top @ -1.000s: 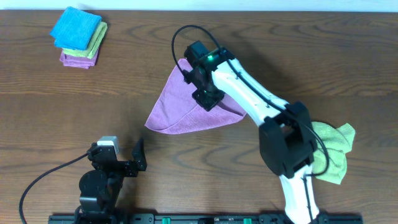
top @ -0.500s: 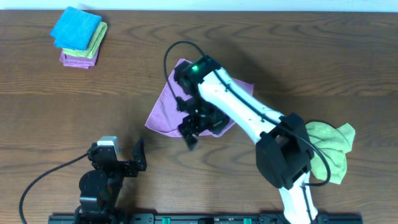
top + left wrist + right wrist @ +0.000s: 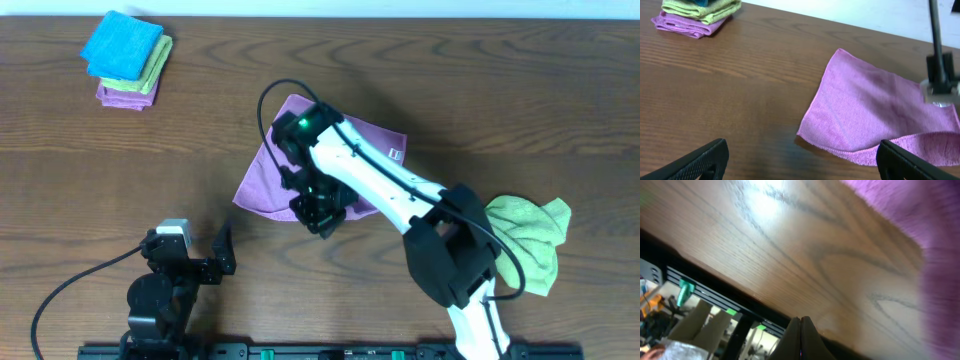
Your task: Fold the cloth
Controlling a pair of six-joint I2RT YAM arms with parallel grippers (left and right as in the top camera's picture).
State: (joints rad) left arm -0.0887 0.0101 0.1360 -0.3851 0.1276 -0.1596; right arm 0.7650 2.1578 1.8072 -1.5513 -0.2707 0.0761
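Note:
The purple cloth (image 3: 270,175) lies at the table's middle, partly under my right arm, with a white tag near its far right corner. It also shows in the left wrist view (image 3: 875,107), its near edge doubled over. My right gripper (image 3: 322,215) hangs over the cloth's near edge. In the right wrist view its fingers (image 3: 800,330) are pressed together with nothing between them, and the cloth (image 3: 935,240) lies off to the right. My left gripper (image 3: 190,262) is open and empty near the front left edge, its fingers (image 3: 807,160) apart and short of the cloth.
A stack of folded cloths (image 3: 127,60), blue on green on purple, sits at the far left corner and shows in the left wrist view (image 3: 695,12). A crumpled green cloth (image 3: 535,235) lies at the right behind my right arm's base.
My right gripper has swung from the cloth's far side down to its near edge. The cloth's far right corner now lies spread out. The left arm has not moved.

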